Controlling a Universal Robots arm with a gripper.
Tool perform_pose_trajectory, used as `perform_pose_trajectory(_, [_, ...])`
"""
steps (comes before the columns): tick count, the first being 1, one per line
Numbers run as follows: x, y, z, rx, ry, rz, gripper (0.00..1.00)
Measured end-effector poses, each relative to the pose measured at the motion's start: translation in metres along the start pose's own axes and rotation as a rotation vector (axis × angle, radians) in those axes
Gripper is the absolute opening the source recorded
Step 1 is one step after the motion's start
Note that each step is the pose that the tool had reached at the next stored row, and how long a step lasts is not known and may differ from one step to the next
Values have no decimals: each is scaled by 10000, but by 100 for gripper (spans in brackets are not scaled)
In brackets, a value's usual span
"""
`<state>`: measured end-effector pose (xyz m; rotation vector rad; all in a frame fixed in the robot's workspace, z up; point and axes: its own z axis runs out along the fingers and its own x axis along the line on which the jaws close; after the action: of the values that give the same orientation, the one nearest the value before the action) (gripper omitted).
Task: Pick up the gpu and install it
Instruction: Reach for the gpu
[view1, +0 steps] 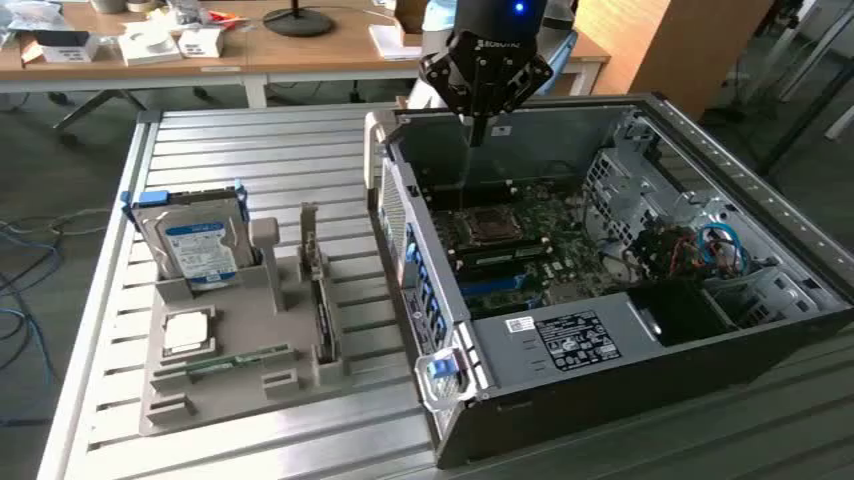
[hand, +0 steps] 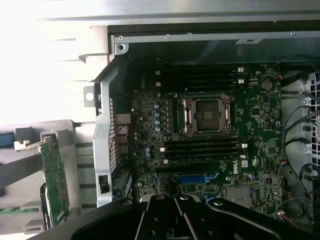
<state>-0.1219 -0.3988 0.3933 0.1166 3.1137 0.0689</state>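
A slatted metal table (view1: 227, 150) carries an open computer case (view1: 561, 400), its motherboard (view1: 534, 240) exposed. Above the board hangs the robot's gripper (view1: 474, 132) — fingers pressed together, holding nothing. On a grey rack (view1: 200, 400) at the exterior view's left, the gpu (view1: 320, 310) stands on edge — just beside the case, near a hard drive (view1: 198, 245).
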Motion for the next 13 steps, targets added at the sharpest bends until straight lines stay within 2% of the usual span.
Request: perform_pose_trajectory(13, [17,-2,5,-1,-1,2,11])
